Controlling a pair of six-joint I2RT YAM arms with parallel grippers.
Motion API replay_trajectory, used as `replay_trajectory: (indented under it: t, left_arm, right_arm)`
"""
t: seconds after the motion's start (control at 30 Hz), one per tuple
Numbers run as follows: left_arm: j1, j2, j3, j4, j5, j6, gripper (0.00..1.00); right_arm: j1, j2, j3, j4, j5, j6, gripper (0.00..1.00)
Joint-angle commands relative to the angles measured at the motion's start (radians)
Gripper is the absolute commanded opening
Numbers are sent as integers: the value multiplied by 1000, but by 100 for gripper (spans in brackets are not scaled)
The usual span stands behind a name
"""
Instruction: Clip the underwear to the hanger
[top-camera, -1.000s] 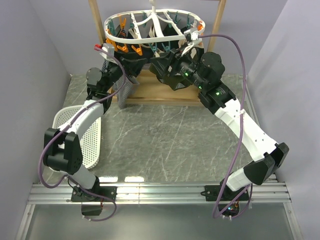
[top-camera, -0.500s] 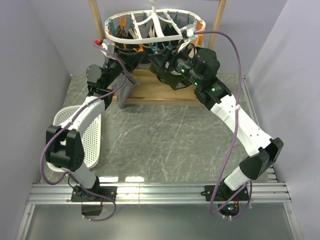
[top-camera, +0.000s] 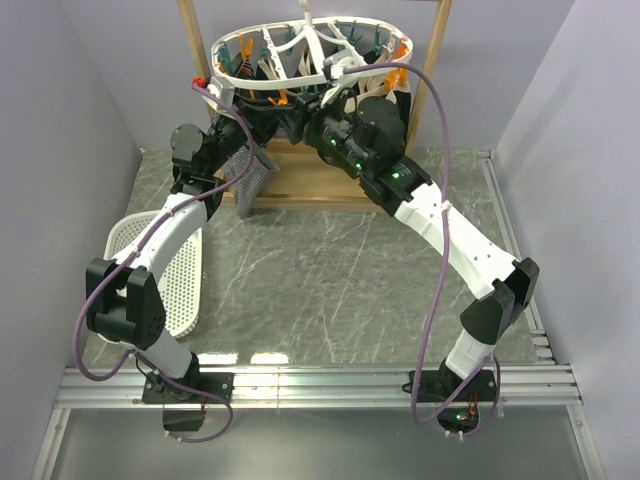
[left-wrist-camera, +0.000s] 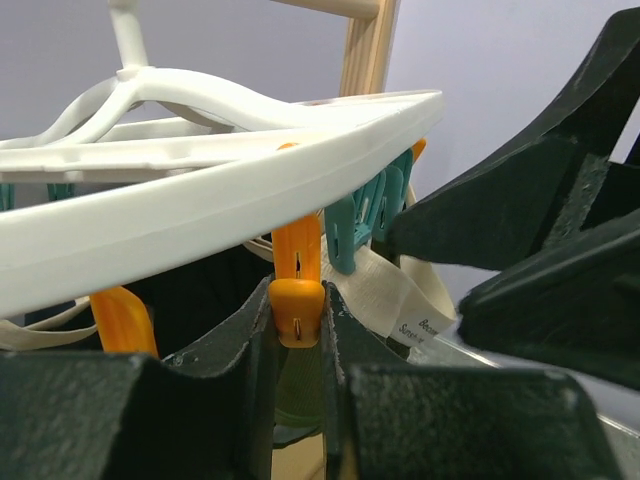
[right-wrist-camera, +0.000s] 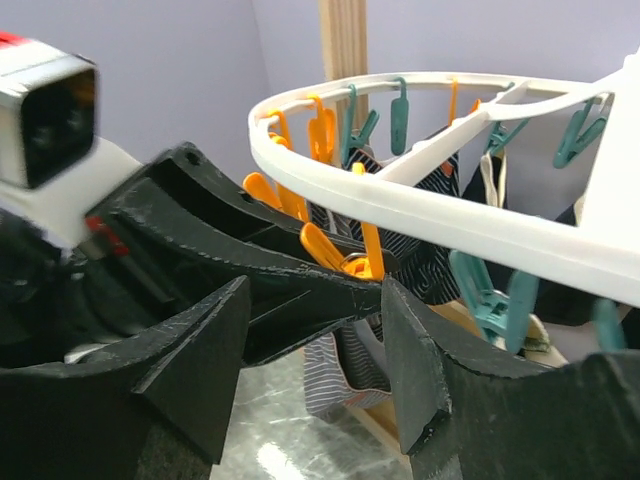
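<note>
The white oval hanger (top-camera: 310, 48) hangs from the wooden frame, with orange and teal clips under its ring. My left gripper (top-camera: 258, 112) is shut on an orange clip (left-wrist-camera: 297, 310) below the ring's near-left rim (left-wrist-camera: 200, 190). The light grey striped underwear (top-camera: 250, 178) hangs down beneath that gripper; its upper edge is hidden. My right gripper (top-camera: 305, 122) is open, close beside the left one. In the right wrist view the right gripper (right-wrist-camera: 310, 340) straddles the left gripper's black fingers (right-wrist-camera: 260, 270), with the orange clip (right-wrist-camera: 350, 255) above and the underwear (right-wrist-camera: 345, 385) below.
The wooden frame's base (top-camera: 320, 185) and posts (top-camera: 190, 40) stand behind the arms. A dark navy striped garment (right-wrist-camera: 440, 260) and a cream waistband with a label (left-wrist-camera: 400, 295) hang on the hanger. A white perforated basket (top-camera: 160, 270) lies at the left.
My right arm has swung left and its gripper has come up against the left gripper under the hanger. The left gripper has risen slightly, staying at the ring's left rim.
</note>
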Motion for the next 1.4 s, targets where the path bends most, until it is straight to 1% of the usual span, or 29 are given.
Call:
replay_trajectory:
  t: [0.0,0.1,0.33,0.5,0.67,0.8,0.97,1.1,1.13,1.2,1.23,1.27,1.3,1.33,1.37]
  left_arm:
    - [-16,-59,45,-44,28,71,2]
    - [-22,-71,38,-56,33,95,2]
    - [-31,-85,38,-78,48,122,2]
    - [-36,-87,45,-93,57,139,2]
    - [-43,-83,59,-116,65,168,3]
    - [-48,-79,71,-150,74,199,3]
    - [-50,-73,81,-181,88,240,4]
    - [-50,-76,94,-197,106,265,6]
    - [-50,-76,93,-199,109,268,7]
    - [-50,-79,94,-205,117,277,10]
    - [-50,-79,93,-205,119,274,11]
    - [-48,-79,90,-207,123,273,13]
    - [-50,-82,90,-207,123,274,17]
    - [-50,-85,84,-205,122,271,20]
    - [-50,-88,76,-202,122,269,23]
  right_arm:
    - [11,10,56,47,63,-40,62]
    - [23,27,69,56,82,-42,64]
    - [32,60,102,91,180,-6,64]
    - [32,79,134,76,157,4,64]
    - [38,82,122,48,137,-2,65]
    - [40,96,137,1,126,-9,65]
    - [38,139,206,-65,113,-12,62]
    - [40,162,256,-116,112,-25,52]
    - [38,168,264,-123,116,-28,46]
    - [38,179,276,-134,120,-25,40]
    - [38,177,280,-133,122,-22,33]
    - [37,177,280,-131,123,-17,30]
    - [37,174,280,-128,122,-16,27]
    - [37,169,280,-128,123,-12,18]
    - [37,168,278,-125,125,-2,14]
